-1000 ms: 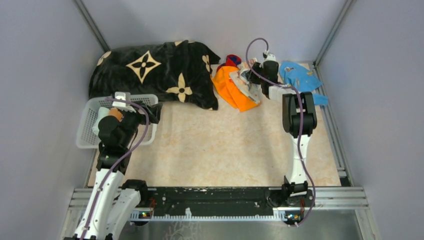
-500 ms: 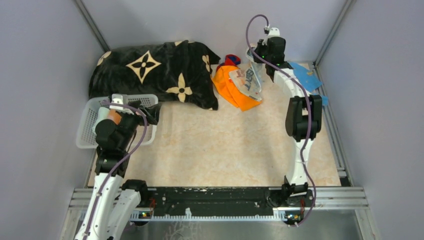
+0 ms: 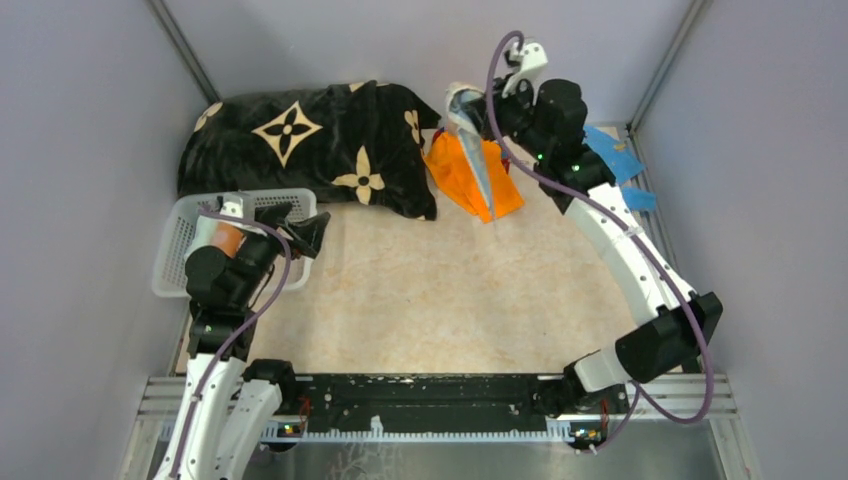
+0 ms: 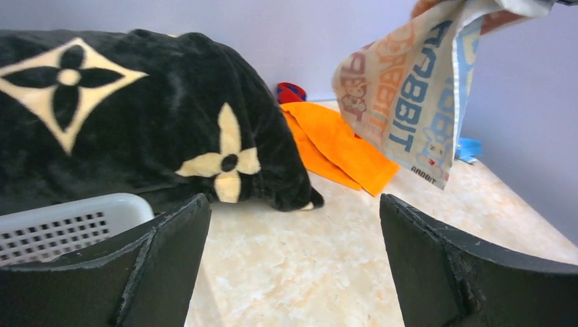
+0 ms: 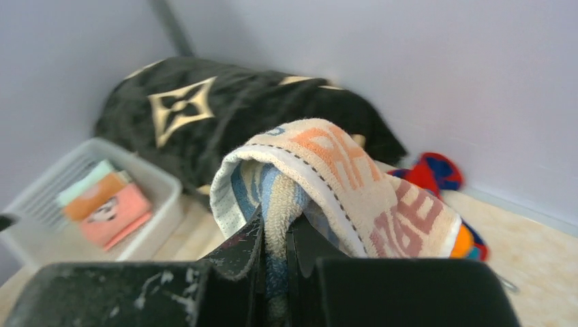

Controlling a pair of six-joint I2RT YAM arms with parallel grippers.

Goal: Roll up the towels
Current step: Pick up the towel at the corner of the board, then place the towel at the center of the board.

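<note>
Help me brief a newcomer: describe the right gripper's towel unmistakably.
Find the black flower-patterned blanket at the back. Right of it, above the flat orange towel, a printed towel hangs from the right gripper. It alone is airborne, pale with orange and blue RABBIT lettering.

The blanket (image 3: 300, 145) is lying across the far left of the desk (image 3: 450, 300). The basket (image 3: 170, 270) is sitting just in front of it, with folded towels (image 5: 102, 197) resting inside. Right of the blanket a flat towel (image 3: 455, 175) is lying on the desk, and a bunched towel (image 4: 291, 91) is sitting behind it. The right pincer (image 3: 462, 100) is holding a hanging towel (image 3: 478, 150) above the flat one. The left pincer (image 3: 300, 228) is hovering, jaws apart, at the basket's right end.
</note>
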